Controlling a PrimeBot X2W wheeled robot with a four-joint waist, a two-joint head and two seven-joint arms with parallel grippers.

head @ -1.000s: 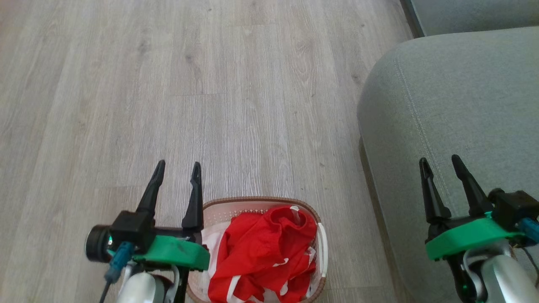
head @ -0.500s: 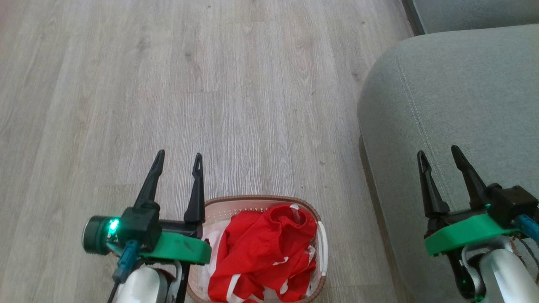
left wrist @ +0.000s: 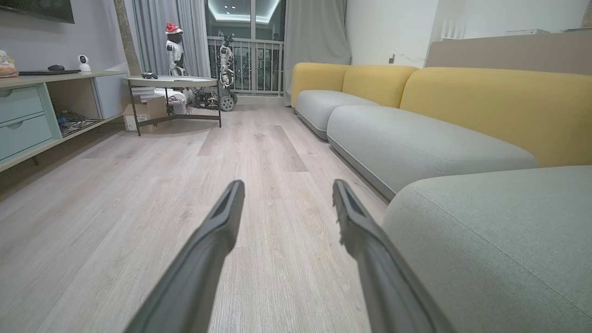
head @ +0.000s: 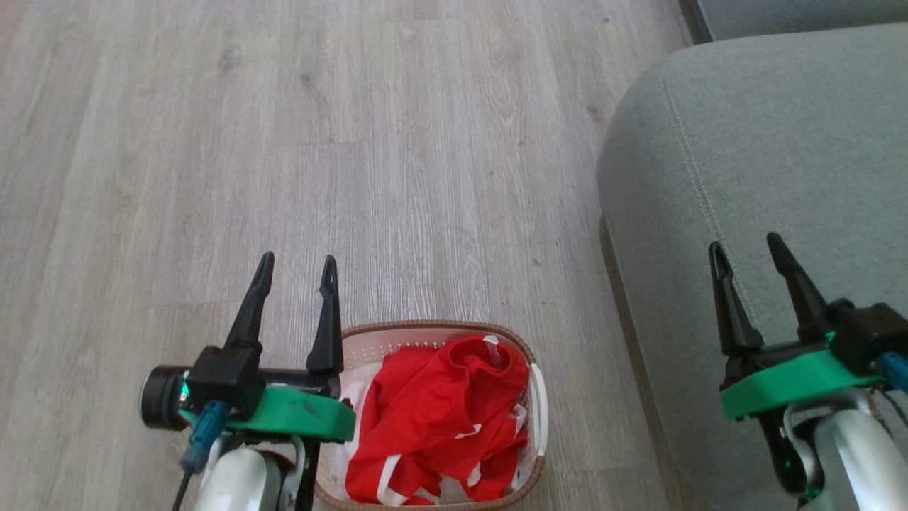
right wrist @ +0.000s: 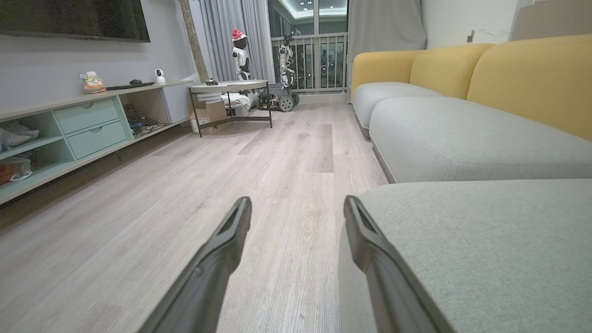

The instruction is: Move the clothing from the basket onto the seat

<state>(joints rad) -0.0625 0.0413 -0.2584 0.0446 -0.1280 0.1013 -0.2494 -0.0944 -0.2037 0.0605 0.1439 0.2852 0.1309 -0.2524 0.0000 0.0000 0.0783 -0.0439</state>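
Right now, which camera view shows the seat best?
The head view: the seat is seen from above, with its rounded corner and stitched seam. Both wrist views show it at a flat angle in their lower right.

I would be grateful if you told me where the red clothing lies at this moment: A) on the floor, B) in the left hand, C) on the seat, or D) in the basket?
D: the clothing is heaped inside the basket, while the left hand and the right hand are both open and empty.
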